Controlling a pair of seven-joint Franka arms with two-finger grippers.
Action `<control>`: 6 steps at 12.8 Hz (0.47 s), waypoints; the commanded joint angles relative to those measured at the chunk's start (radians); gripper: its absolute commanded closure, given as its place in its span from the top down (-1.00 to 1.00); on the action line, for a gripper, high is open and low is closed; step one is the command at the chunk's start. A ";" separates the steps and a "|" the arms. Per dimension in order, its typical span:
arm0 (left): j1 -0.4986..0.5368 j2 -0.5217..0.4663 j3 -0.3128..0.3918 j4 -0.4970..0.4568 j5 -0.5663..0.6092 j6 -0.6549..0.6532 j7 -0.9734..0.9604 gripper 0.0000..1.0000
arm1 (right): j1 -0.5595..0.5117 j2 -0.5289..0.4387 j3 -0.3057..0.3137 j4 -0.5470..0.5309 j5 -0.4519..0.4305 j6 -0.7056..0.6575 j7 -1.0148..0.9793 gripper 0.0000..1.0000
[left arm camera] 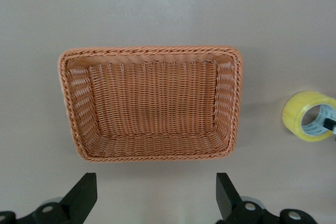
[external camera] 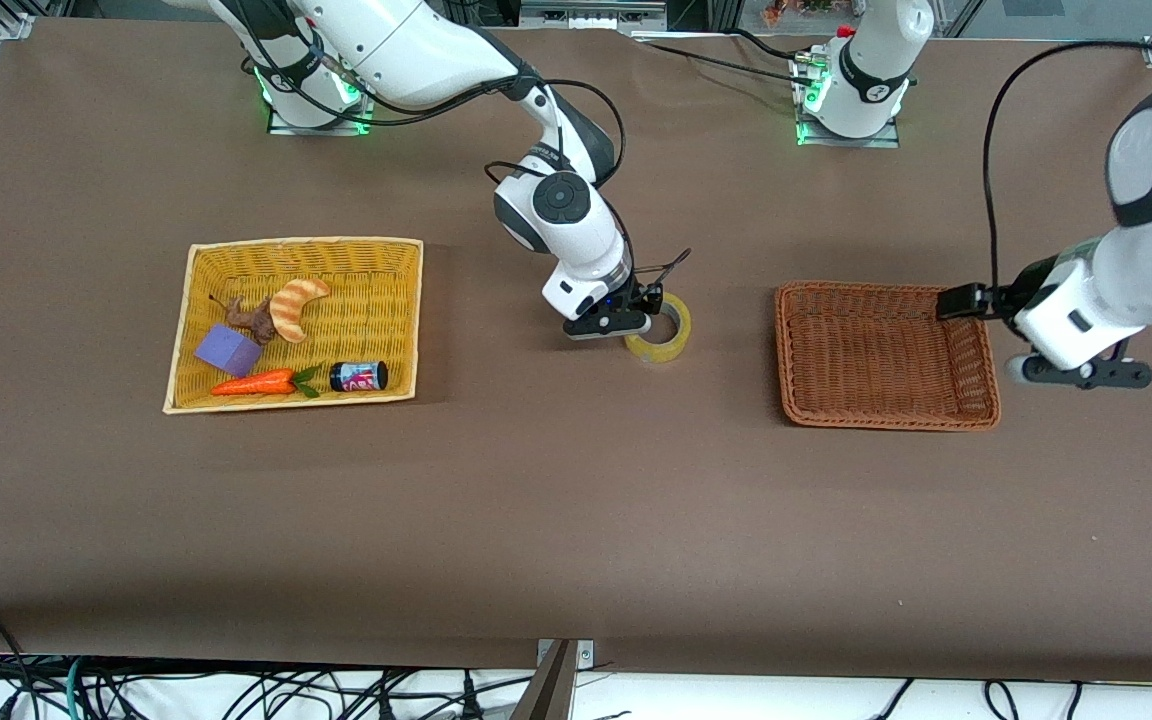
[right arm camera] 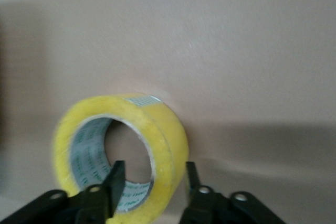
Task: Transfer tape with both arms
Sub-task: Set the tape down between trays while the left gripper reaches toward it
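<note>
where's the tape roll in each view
front view: the tape lies on the table between the two baskets, at the right end effector.
left wrist view: at the picture's edge, beside the brown basket.
right wrist view: close up, its wall between the fingers.
shared landmark: the brown basket, in the front and left wrist views.

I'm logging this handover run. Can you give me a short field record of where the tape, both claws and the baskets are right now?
tape: on the table between the two baskets
right claw: low at the tape, one finger in the core, the other outside the wall; a gap shows, so not clamped
left claw: open, waiting up over the table by the brown basket's edge toward the left arm's end
brown basket: holds nothing visible
yellow basket: holds a croissant toy, carrot, purple block, can
</note>
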 commanded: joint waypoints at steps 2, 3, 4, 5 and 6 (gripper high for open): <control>-0.012 0.082 -0.035 -0.031 -0.031 0.101 -0.107 1.00 | -0.094 -0.140 -0.022 0.005 0.005 -0.238 -0.063 1.00; -0.009 0.092 -0.093 -0.063 -0.031 0.155 -0.179 1.00 | -0.131 -0.183 -0.024 0.004 0.006 -0.328 -0.128 1.00; 0.000 0.093 -0.148 -0.107 -0.031 0.218 -0.250 1.00 | -0.154 -0.221 -0.053 0.002 0.002 -0.437 -0.193 1.00; 0.006 0.093 -0.203 -0.161 -0.031 0.297 -0.305 1.00 | -0.157 -0.257 -0.112 0.002 0.002 -0.554 -0.280 1.00; 0.005 0.101 -0.242 -0.201 -0.031 0.365 -0.360 1.00 | -0.157 -0.294 -0.167 0.002 0.003 -0.658 -0.354 1.00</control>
